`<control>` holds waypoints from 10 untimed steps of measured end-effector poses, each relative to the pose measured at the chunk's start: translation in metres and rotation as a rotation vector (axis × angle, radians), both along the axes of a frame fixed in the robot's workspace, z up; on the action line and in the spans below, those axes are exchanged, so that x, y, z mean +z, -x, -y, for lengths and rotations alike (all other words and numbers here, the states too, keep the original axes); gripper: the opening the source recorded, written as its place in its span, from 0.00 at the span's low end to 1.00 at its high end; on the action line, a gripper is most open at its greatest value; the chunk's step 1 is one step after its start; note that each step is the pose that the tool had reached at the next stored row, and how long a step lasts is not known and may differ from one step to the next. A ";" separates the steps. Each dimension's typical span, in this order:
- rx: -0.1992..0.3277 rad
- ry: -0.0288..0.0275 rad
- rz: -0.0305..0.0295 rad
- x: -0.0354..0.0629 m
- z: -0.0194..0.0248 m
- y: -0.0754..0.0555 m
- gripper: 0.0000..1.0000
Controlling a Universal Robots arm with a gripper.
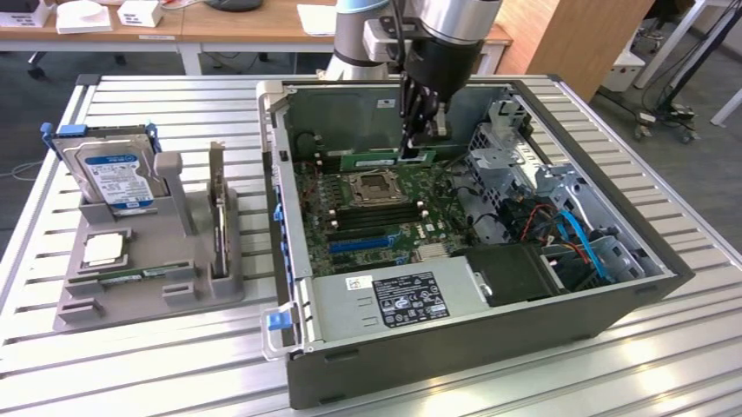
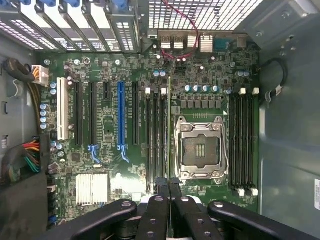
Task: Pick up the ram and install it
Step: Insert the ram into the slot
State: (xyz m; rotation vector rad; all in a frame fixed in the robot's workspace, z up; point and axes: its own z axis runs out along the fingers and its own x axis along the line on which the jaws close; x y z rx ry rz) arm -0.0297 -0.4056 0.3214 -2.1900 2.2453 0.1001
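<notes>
Green ram (image 1: 377,161) (image 2: 170,125): gripped near one end, standing on its long edge, low over the motherboard (image 1: 383,221) (image 2: 100,125), along the black memory slots (image 2: 156,140) beside the CPU socket (image 1: 374,185) (image 2: 200,150); seated or not, cannot tell.
Gripper (image 1: 415,148) (image 2: 168,184): reaching down into the case, fingers clenched on the ram.
Case (image 1: 464,339): open, lying on its side on the bench (image 1: 116,365), toward the edge at the exterior view's right.
Grey holder (image 1: 151,287): on the bench just beside the case, toward the edge at the exterior view's left.
Hard drive (image 1: 113,178): upright in the holder's far corner.
Expansion card (image 1: 217,208): upright along the holder's edge nearest the case.
</notes>
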 end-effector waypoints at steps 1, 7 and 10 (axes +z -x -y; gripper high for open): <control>0.000 0.0001 0.0000 -0.0016 0.0000 0.000 0.11; 0.000 0.0001 -0.0001 -0.0113 0.0000 0.000 0.11; 0.000 0.0001 -0.0001 -0.0155 0.0000 0.000 0.11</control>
